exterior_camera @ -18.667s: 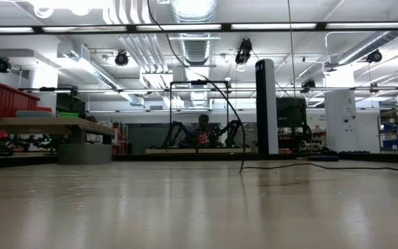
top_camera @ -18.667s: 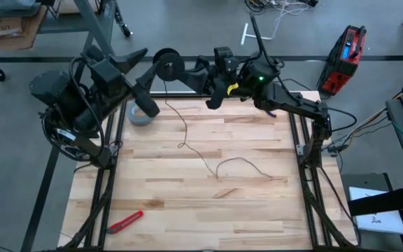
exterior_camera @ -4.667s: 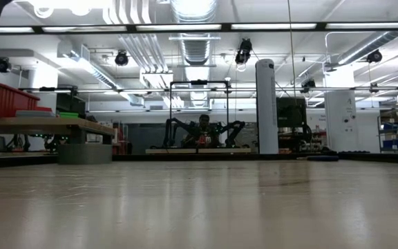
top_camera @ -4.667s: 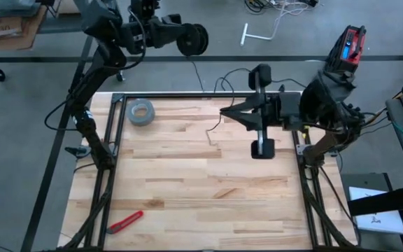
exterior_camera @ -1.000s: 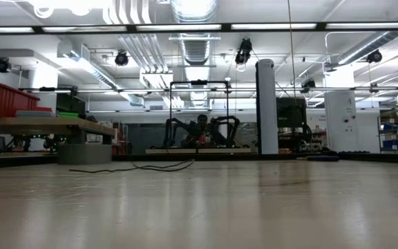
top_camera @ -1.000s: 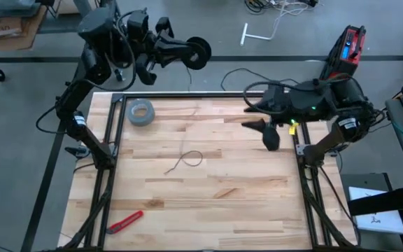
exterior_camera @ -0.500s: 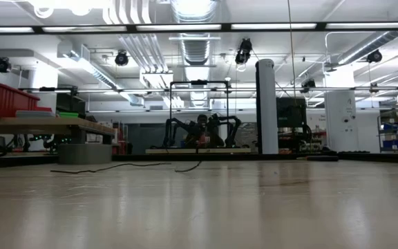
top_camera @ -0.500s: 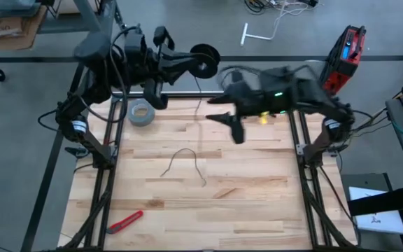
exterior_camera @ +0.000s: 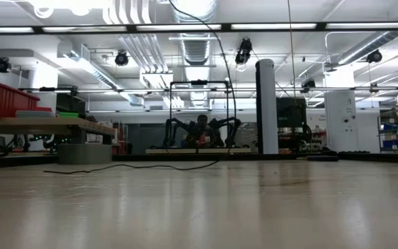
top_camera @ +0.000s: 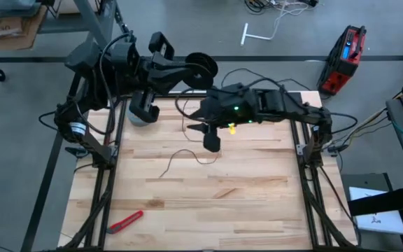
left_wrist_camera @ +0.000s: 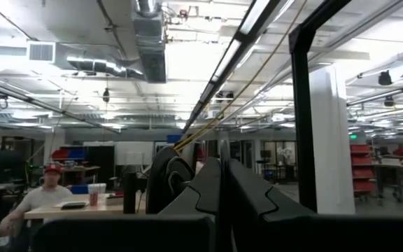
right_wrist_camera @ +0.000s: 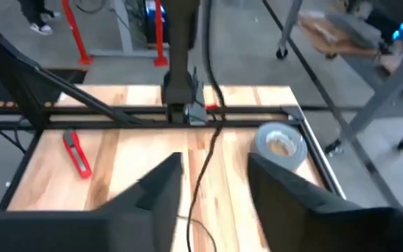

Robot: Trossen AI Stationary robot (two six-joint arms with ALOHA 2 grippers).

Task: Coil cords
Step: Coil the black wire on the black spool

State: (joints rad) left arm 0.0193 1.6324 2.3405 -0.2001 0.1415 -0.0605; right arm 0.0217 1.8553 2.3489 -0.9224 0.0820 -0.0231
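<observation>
We hold the reel [top_camera: 201, 68] clamped in our left gripper [top_camera: 191, 72] at the far edge; the cord [top_camera: 187, 155] trails nearward, directly below our right gripper [top_camera: 210, 134], fingers parted and empty.

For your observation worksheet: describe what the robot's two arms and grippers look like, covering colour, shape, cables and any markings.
Both arms are dark, jointed and bulky, with loose black cables looping along them. The left gripper ends in two dark angular fingers. The right gripper has two dark, wedge-shaped fingers; its arm shows a small green light and a yellow mark near the wrist.
</observation>
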